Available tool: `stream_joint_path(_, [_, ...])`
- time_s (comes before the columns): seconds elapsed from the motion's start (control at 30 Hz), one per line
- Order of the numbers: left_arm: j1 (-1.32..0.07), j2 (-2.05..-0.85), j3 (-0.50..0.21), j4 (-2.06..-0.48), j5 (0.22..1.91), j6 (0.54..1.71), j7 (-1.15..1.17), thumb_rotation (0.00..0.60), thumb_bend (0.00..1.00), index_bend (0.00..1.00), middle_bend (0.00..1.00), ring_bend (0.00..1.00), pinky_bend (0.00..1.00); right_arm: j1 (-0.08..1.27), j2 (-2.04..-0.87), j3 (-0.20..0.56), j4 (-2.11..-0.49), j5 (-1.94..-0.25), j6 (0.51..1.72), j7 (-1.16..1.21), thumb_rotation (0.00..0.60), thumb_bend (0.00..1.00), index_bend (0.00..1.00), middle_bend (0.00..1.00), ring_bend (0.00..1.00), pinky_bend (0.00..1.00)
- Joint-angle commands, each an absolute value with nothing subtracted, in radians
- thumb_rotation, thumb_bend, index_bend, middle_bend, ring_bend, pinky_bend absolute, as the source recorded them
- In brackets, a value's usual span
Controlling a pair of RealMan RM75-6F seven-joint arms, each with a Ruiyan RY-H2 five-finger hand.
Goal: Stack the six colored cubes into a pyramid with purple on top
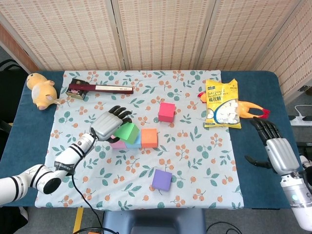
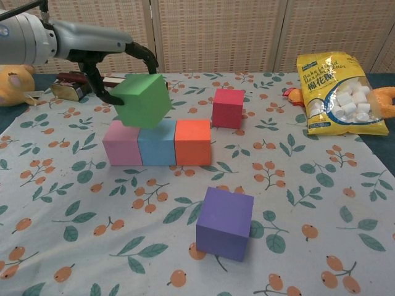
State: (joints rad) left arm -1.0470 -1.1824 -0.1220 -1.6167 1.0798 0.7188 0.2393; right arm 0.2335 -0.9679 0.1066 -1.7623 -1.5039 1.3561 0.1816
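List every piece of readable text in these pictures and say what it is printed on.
"Bake Island Marshmallows", only roughly legible: yellow marshmallow bag, top, chest view.
Chinese characters below it: 棉花糖 ("marshmallow").
Dark box at the back of the table: no legible print.
Cubes: no text on any of them.

Bystanders on the floral tablecloth

A white tablecloth [image 1: 195,161] printed with orange berries and green leaves covers the middle of a dark blue table [image 1: 253,185]. A yellow bag of marshmallows [image 1: 222,104] lies at the cloth's right edge, overlapping a rubber chicken toy [image 1: 251,109] whose red feet stick out on the blue surface to the right. At the far left corner of the cloth lies a long dark red box [image 1: 100,88] with a gold end (its markings are too small to read), and a yellow plush toy [image 1: 41,89] sits just left of it on the blue. Woven reed screens [image 1: 161,31] stand behind the table.
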Motion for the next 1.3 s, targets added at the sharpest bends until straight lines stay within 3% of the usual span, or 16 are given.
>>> stream_joint_path(0.03, [-1.074,-1.184,-0.123,-1.645,0.952,0.732,0.353,0.600,0.30,0.53,0.10,0.00,0.06,0.232,-0.967,0.106,-1.762,-1.504,1.358,0.183,0.600,0.00,0.00,0.00,0.00,0.00])
stream_joint_path(0.33, [-1.150,-1.194,-0.102,-1.747,0.599,0.864,0.583,0.600,0.30,0.58,0.15,0.03,0.09,0.230,-0.965,0.104,-1.755,-1.505,1.358,0.194,0.600,0.00,0.00,0.00,0.00,0.00])
stream_joint_path(0.5, [-1.191,-1.193,-0.111,-1.785,0.457,0.874,0.621,0.600,0.29,0.60,0.17,0.04,0.11,0.231,-0.965,0.103,-1.751,-1.508,1.357,0.201,0.600,0.00,0.00,0.00,0.00,0.00])
stream_joint_path(0.87, [-1.245,-1.259,-0.120,-1.787,0.269,0.971,0.691,0.600,0.29,0.64,0.19,0.05,0.17,0.236,-0.966,0.103,-1.737,-1.510,1.347,0.218,0.600,0.00,0.00,0.00,0.00,0.00])
stream_joint_path(1.3, [-1.253,-1.308,-0.120,-1.801,0.229,1.067,0.758,0.600,0.29,0.64,0.19,0.05,0.19,0.246,-0.973,0.101,-1.721,-1.507,1.330,0.234,0.600,0.00,0.00,0.00,0.00,0.00])
